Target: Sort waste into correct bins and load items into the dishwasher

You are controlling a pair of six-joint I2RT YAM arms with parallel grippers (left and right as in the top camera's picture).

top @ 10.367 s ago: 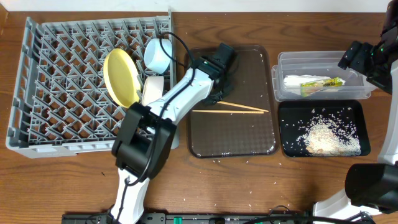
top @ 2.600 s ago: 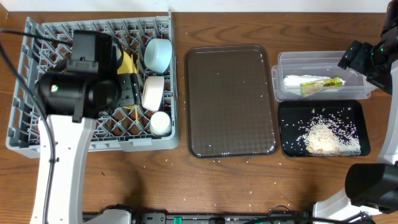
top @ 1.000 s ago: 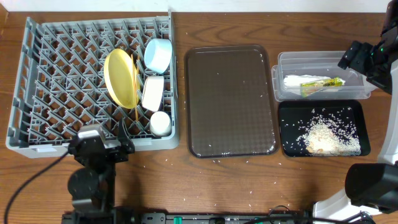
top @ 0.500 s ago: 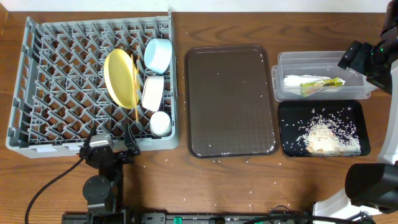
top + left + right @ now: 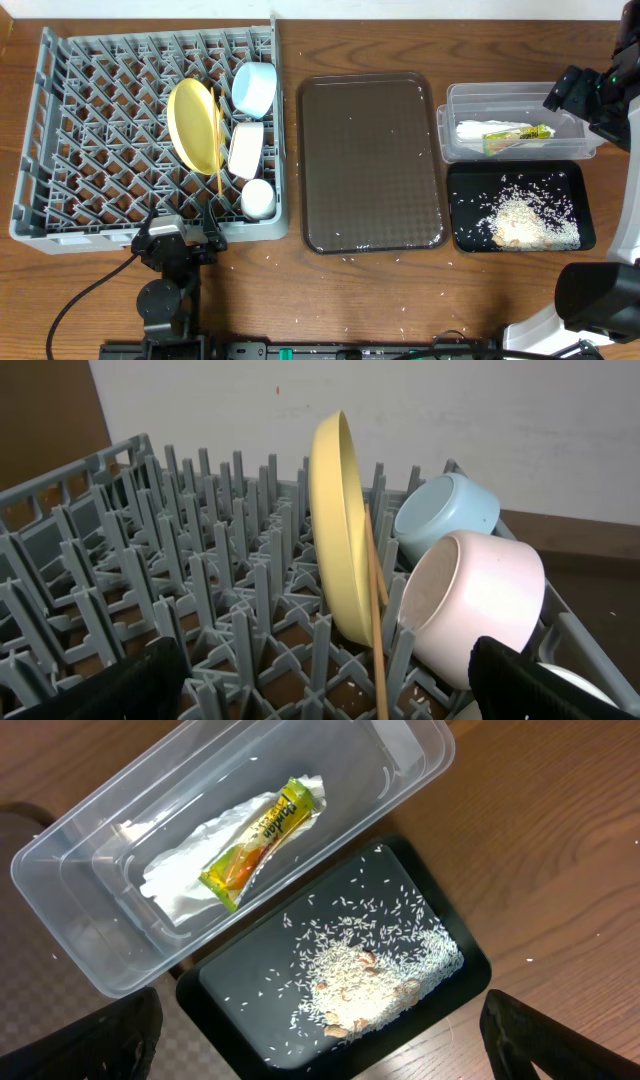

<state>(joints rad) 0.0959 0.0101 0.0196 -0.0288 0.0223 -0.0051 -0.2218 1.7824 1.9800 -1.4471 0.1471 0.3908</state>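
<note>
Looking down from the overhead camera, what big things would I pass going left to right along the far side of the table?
grey dish rack → dark brown serving tray → clear plastic tub

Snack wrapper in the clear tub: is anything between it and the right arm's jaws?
Nothing visible. The snack wrapper lies uncovered atop white paper in the lidless clear tub, beneath the open right jaws.
</note>
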